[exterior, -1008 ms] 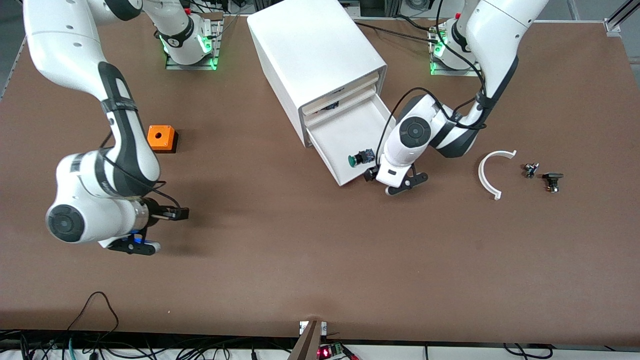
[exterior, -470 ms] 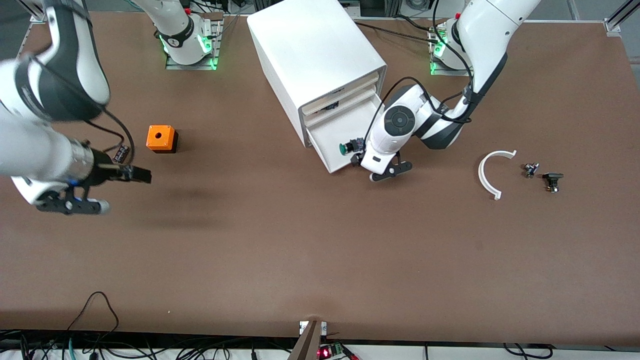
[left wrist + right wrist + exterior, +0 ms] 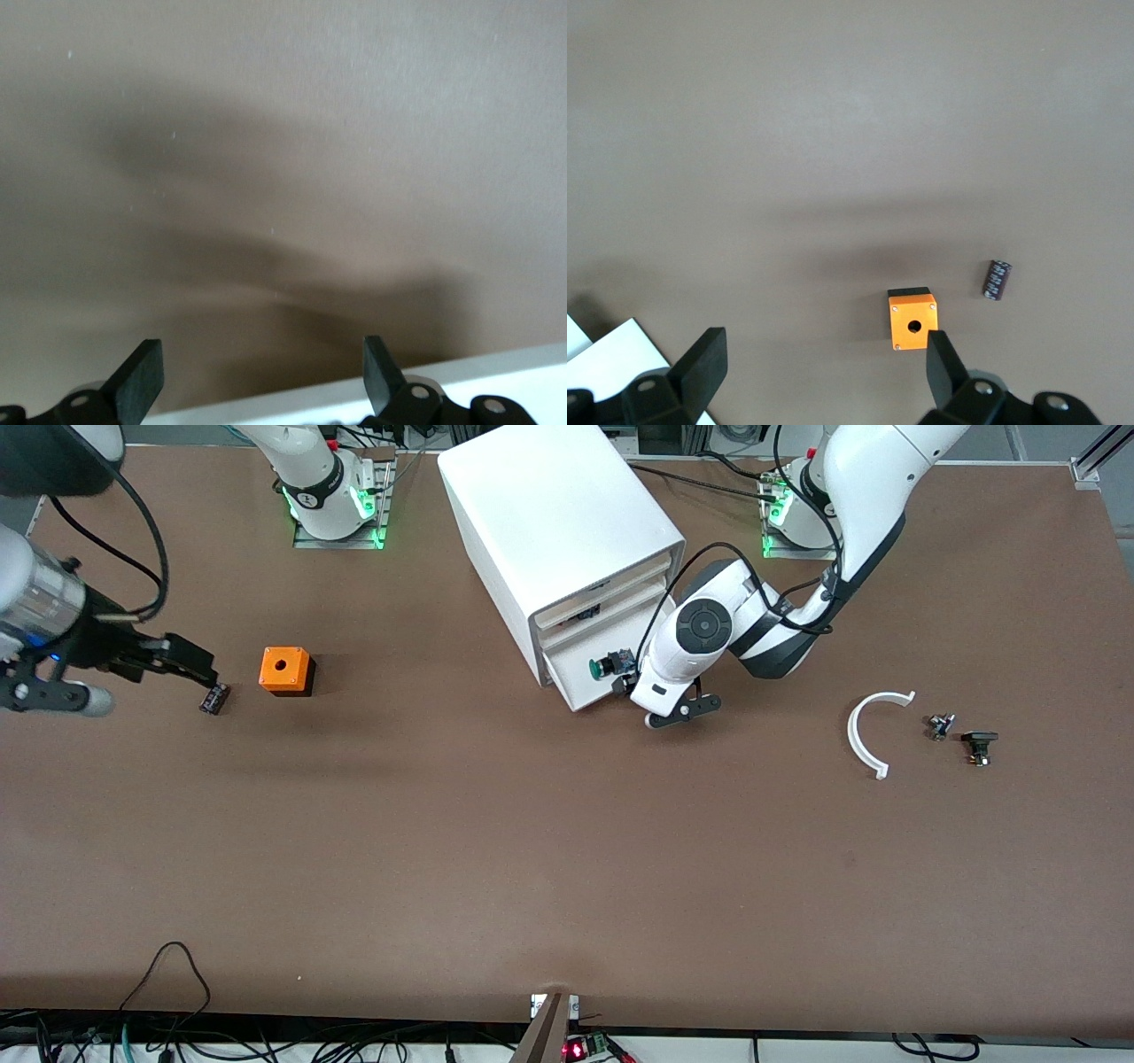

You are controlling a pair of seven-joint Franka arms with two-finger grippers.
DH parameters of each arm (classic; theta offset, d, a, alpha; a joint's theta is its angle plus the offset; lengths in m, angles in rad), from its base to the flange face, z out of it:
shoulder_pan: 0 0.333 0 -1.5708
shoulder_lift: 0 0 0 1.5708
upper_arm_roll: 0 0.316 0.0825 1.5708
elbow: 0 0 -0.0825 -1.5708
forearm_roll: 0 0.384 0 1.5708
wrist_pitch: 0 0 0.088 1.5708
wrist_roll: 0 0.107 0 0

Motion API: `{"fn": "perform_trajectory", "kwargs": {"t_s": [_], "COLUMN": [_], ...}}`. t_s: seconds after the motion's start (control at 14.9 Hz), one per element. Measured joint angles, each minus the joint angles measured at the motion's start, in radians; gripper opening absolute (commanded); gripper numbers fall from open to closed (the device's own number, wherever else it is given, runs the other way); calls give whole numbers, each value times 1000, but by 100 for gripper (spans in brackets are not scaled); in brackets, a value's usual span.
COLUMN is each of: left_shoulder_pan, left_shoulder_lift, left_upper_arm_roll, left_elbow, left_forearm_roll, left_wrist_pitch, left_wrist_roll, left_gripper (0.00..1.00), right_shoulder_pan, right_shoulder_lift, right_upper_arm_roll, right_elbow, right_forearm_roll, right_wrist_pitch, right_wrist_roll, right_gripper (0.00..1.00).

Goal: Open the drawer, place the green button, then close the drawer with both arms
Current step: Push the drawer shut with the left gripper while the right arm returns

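White plastic fills the middle of our front view: the cabinet (image 3: 558, 540) stands between our two bases, and its bottom drawer (image 3: 592, 679) juts out only a little, front panel facing the camera. We see the button (image 3: 606, 665) lying inside it, green cap up against the drawer front, black body pointing toward our left arm's end. Our left gripper (image 3: 660, 707) sits low at the drawer's front corner on that same side, and in the left wrist view its fingers (image 3: 140, 376) are spread wide with nothing between them, a white edge showing just under them. Our right gripper (image 3: 190, 662) is up in the air over the brown surface (image 3: 532, 868) at our right arm's end, and its fingers (image 3: 700, 363) are spread apart and empty too. Just beneath its tip lies a small dark cylinder (image 3: 212, 698), and beside that, toward the cabinet, sits the orange cube (image 3: 285, 670) with its hole facing up. Over at our left arm's end we have a white curved strip (image 3: 864, 735) and two small dark parts (image 3: 961, 737) beside it.
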Motion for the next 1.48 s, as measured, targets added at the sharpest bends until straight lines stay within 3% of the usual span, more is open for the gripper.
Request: {"fn": "perform_trajectory", "kwargs": {"t_s": [0.4,0.6,1.48], "left_shoulder_pan": [-4,-4,-8], "left_shoulder_lift": [13,23,36], "left_upper_arm_roll": [-20,-33,-104], "left_elbow": [-8,-9,-30], "left_forearm_roll": [-11,-41,-91], "left_wrist_pitch": [-11,-11,-13], "left_wrist_roll": [-4,-4,-71], "left_gripper": [99,99,99], "right_shoulder_pan": [0,0,-2], "right_shoulder_lift": [-156,-189,-123], "right_upper_arm_roll": [-22,-22,-46], "right_elbow": [-189,-241,-150], "right_forearm_roll": [-4,-4,-4], "right_wrist_pitch": [121,134,79], "right_wrist_roll": [0,0,-11], "right_gripper": [99,99,99]}}
